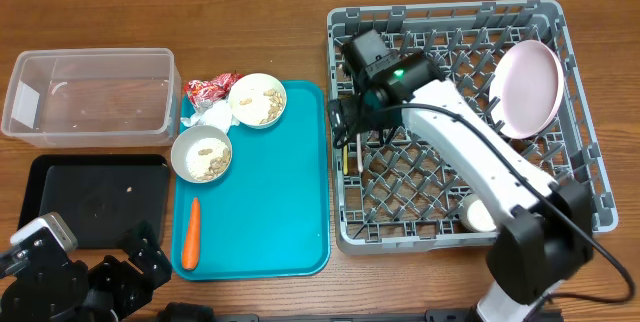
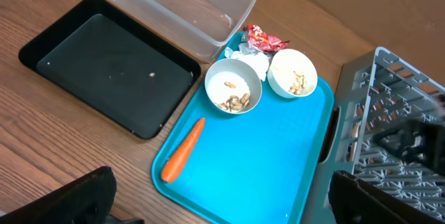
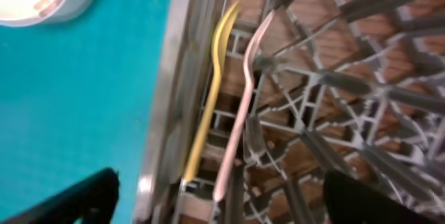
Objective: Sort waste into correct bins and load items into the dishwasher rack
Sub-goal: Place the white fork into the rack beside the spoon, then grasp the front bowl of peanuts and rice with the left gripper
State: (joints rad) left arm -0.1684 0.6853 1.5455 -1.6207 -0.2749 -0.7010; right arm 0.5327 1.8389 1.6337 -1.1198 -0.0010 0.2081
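The grey dishwasher rack (image 1: 585, 177) fills the right side. A pink plate (image 1: 530, 87) stands in its far right. My right gripper (image 1: 347, 122) hangs open and empty over the rack's left edge. Below it in the right wrist view (image 3: 222, 203), a yellow utensil (image 3: 208, 106) and a paler one (image 3: 240, 106) lie inside the rack wall. Two bowls of beige scraps (image 1: 258, 99) (image 1: 202, 154), a red wrapper (image 1: 208, 88), a white napkin (image 1: 212, 115) and a carrot (image 1: 191, 233) lie on or near the teal tray (image 1: 270, 212). My left gripper (image 1: 140, 262) is open and empty at the front left.
The clear tub (image 1: 90, 97) sits at the back left with the black tray (image 1: 95, 202) in front of it. Both also show in the left wrist view, the tub (image 2: 188, 1) and the tray (image 2: 104, 64). A small white round object (image 1: 478, 214) sits in the rack's front.
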